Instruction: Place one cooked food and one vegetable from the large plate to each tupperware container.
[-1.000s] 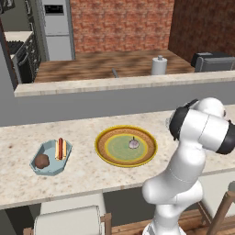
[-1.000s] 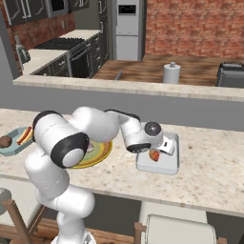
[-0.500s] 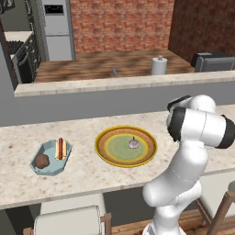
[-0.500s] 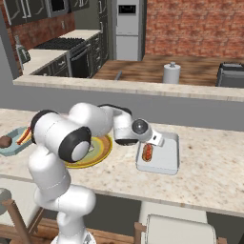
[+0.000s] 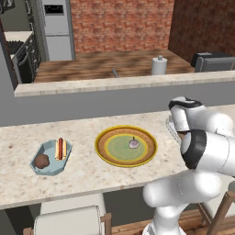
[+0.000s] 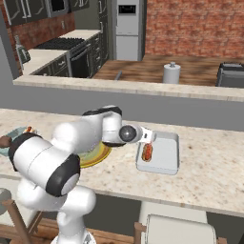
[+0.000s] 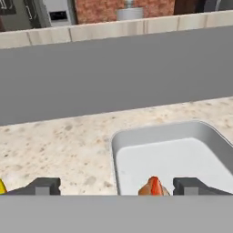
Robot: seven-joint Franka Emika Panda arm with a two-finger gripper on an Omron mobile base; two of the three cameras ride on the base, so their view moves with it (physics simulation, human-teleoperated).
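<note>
Hot dog number two lies in the grey-white rectangular container, at its left end, lengthwise front to back. The first hot dog sits in the light-blue octagonal container, with the brown round vegetable just beside it. That container reads as complete: one cooked food, one vegetable.

The large plate holds one item only, the pale bulb, near the centre of the green area. The grey-white container lacks its vegetable, so I judge one transfer outstanding: bulb to grey-white container.

My gripper hangs low over the left rim of the grey-white container. Its fingers stand wide apart and hold nothing. The tip of the hot dog shows between them, below, untouched as far as I can tell.

All items rest on the speckled worktop; the plate lies between the two containers.
</note>
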